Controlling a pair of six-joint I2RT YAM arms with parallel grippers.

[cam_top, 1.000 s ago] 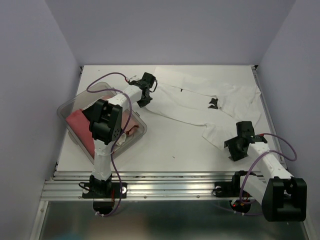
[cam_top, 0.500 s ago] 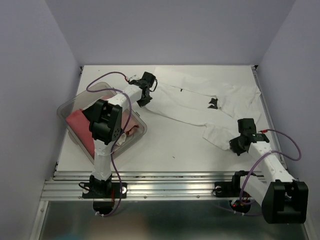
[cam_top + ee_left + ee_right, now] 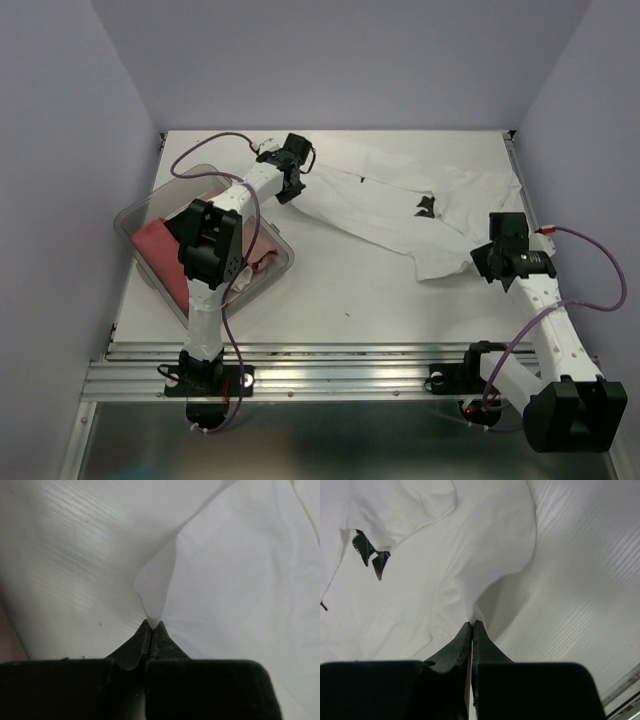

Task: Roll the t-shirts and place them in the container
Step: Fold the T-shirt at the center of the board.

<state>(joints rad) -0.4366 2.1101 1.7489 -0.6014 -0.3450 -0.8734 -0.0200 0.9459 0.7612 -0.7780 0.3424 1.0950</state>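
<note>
Since a second ago, the right claw [image 3: 482, 262] is sitting farther right and farther back. Its two fingers, which were apart, are now pressed together. The near end of the white t-shirt [image 3: 400, 205] is going along with it, so the cloth is lying less bunched than before. The left claw [image 3: 291, 160] is sitting just a little farther back too.

The white t-shirt is lying on the far right part of the counter [image 3: 350, 290], with its small dark neck label [image 3: 426, 206] facing up. Each claw is holding one side of it. The left claw is holding the far left edge and the right claw is holding the near right edge. I think they are holding it this way so they can pull it flat and straight, because a smooth shirt is easier to roll.

Both claws are clenched. In each wrist view a little peak of white cloth is sticking up from between the closed fingertips, so both are pinching the shirt. It is hard to tell whether they are holding a sleeve or the bottom hem, since the cloth is folded over.

A salmon-pink t-shirt [image 3: 158, 245] is waiting in the clear tub [image 3: 125, 222] on the left, partly hidden by the left arm.
</note>
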